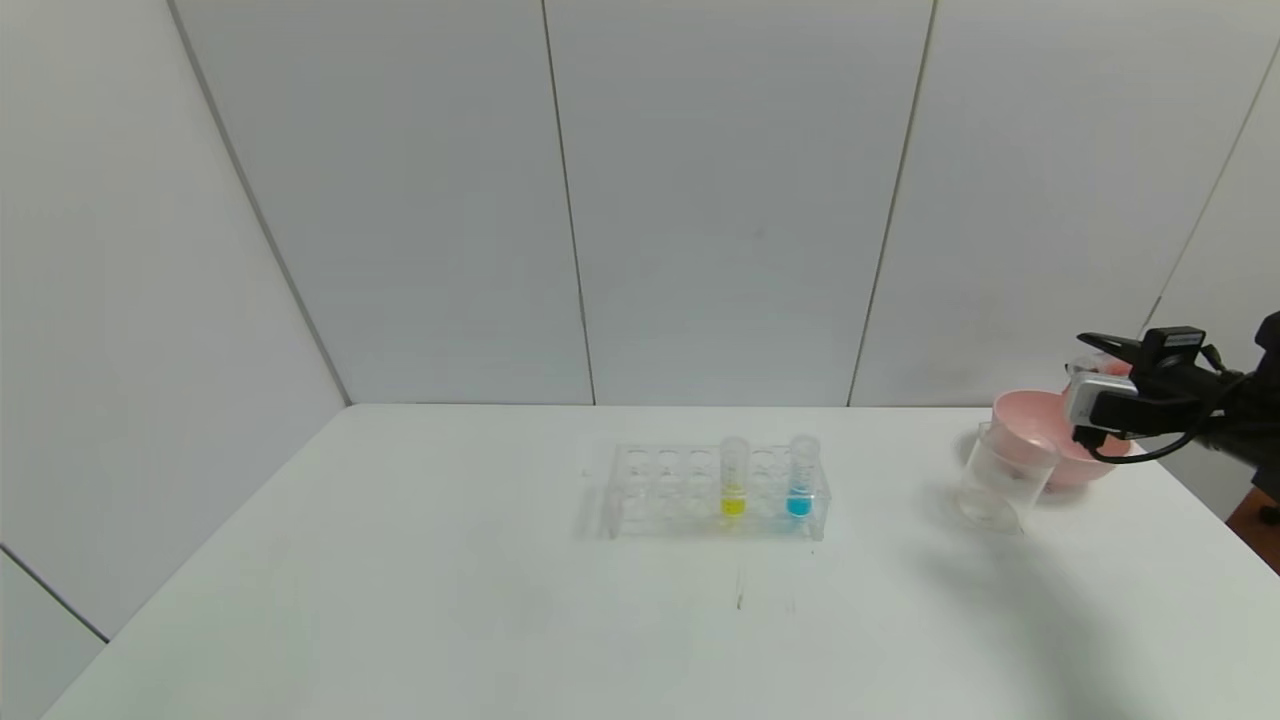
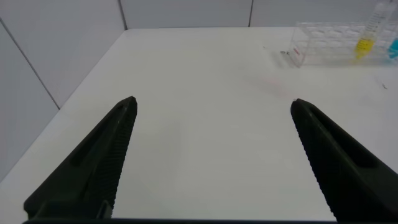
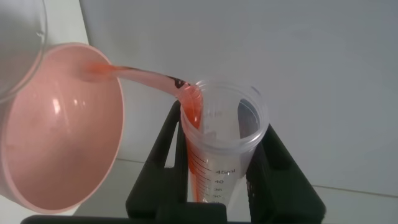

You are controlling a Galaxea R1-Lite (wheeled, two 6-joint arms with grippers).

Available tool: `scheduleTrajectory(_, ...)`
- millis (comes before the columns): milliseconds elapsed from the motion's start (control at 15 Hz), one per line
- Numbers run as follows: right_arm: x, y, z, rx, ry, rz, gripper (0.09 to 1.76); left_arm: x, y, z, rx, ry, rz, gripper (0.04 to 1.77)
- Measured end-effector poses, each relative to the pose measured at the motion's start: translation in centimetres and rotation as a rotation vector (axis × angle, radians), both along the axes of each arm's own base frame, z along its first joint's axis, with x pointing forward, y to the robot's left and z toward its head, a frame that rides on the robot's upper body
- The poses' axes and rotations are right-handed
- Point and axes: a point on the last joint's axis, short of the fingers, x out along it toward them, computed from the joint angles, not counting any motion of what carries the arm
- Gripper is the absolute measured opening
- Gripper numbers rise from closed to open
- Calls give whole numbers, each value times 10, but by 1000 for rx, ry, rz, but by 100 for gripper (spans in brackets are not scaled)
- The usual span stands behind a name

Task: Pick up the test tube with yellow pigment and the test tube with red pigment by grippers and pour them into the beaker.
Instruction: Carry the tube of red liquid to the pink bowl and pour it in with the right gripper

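Orange-red liquid runs in a thin stream from the lip of the test tube with red pigment [image 3: 221, 140], and it lands in the pink bowl [image 3: 59, 134], not in the beaker [image 1: 1000, 478]. That is the relation the pour turns on: the right gripper [image 3: 224, 186] holds the tube clamped between its black jaws, tipped with its long axis leaning mouth-first toward the bowl, while the beaker stands on the table just in front of the bowl, touching or nearly touching its rim. Judging from this, the stream is missing its target and the tube mouth would need to shift toward the beaker.

Taking the bowl as landmark, the clear tube rack [image 1: 715, 490] sits well apart to its left, holding the test tube with yellow pigment [image 1: 734, 477] upright and a blue tube [image 1: 801, 475] beside it, on the bowl's side. The left gripper [image 2: 211, 162] hangs farther from the bowl than the rack, jaws spread wide with nothing between them, so it is the arm nearer the yellow tube.

White table [image 1: 400, 560] lies flat and bare around the rack, walled by pale grey panels [image 1: 720, 200].
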Motion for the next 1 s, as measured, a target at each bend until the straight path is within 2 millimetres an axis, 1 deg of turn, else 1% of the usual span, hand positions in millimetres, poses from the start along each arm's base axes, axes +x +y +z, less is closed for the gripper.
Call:
scheduleTrajectory(200,0,-1,3,-85,-46,-4,58,0,0,0,0,0,0,176)
scheduleTrajectory(533,-2,4,-4,-83,-25,-8,58,0,0,0,0,0,0,176)
scheduleTrajectory(667,-2,4,-3,-86,-29,-9,58,0,0,0,0,0,0,176)
scheduleTrajectory(867,-1,4,2,-144,-75,-35,58,0,0,0,0,0,0,176)
scheduleTrajectory(1000,-1,5,1,-144,-74,-35,59,0,0,0,0,0,0,176)
